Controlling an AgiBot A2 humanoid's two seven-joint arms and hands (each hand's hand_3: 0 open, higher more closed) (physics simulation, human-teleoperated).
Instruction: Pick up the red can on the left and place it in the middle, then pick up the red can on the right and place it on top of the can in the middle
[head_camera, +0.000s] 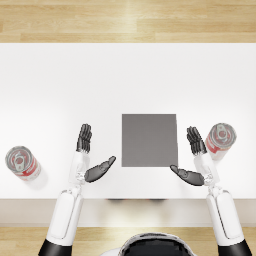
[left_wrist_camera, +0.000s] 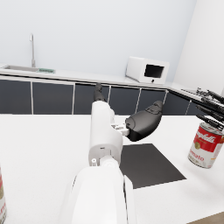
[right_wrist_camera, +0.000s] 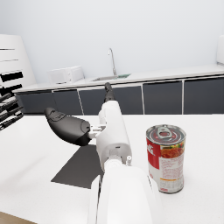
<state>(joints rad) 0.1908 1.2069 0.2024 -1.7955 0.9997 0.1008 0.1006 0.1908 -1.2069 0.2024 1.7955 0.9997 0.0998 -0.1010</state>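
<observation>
2 sealed red cans upright on white desk: left can, right can. Left hand & right hand empty, fingers spread, flanking grey mat.

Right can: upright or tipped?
Upright. The right can stands on its base on the white table, its pull-tab lid facing up; the head view shows that lid from above.

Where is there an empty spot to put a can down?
The gray mat between the left hand and right hand is bare. So is the table behind it. It is tight beside the right can, close to the right hand.
</observation>
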